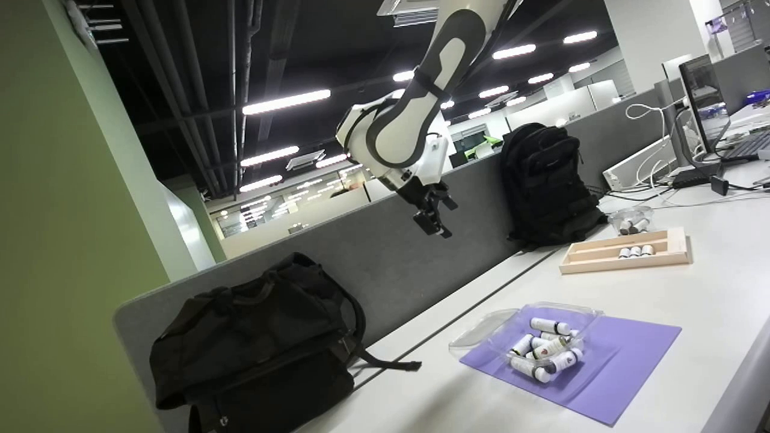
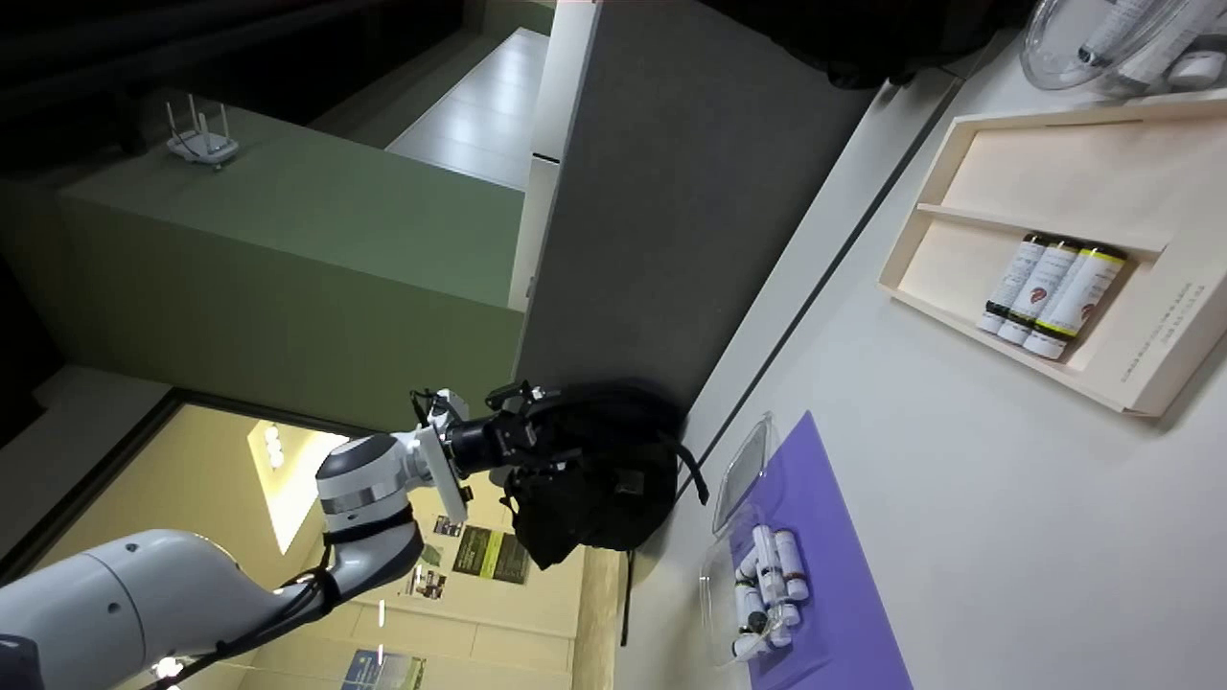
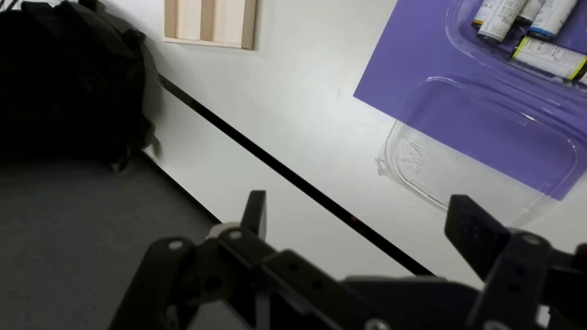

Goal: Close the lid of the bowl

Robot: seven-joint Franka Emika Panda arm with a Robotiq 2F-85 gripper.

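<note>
The gripper (image 3: 357, 214) hangs in the air, well apart from the table (image 3: 312, 101) in both exterior views. Its jaws are spread wide; in the wrist view the table and a black strip (image 3: 275, 166) show through the gap. The lid (image 3: 486, 142) lies open below and ahead of the jaws, toward the right fingertip (image 3: 474, 233), which covers a bit of its near edge in that view. Part of the lid is over the mat (image 3: 390, 87), part past the mat's edge. Just beside the lid, on the side away from the jaws, the bowl (image 3: 481, 57) stands on the mat with vials (image 3: 548, 57) lying at odd angles inside. Well ahead of the left fingertip (image 3: 253, 211) is the tray (image 3: 229, 20); both exterior views show three vials (image 2: 1054, 292) side by side in it. A clear tub (image 2: 1054, 57) stands by the tray, also well apart from the jaws. Left of the left fingertip in the wrist view is the partition (image 3: 69, 220); in an exterior view the jaws show between two backpacks (image 1: 544, 186).
</note>
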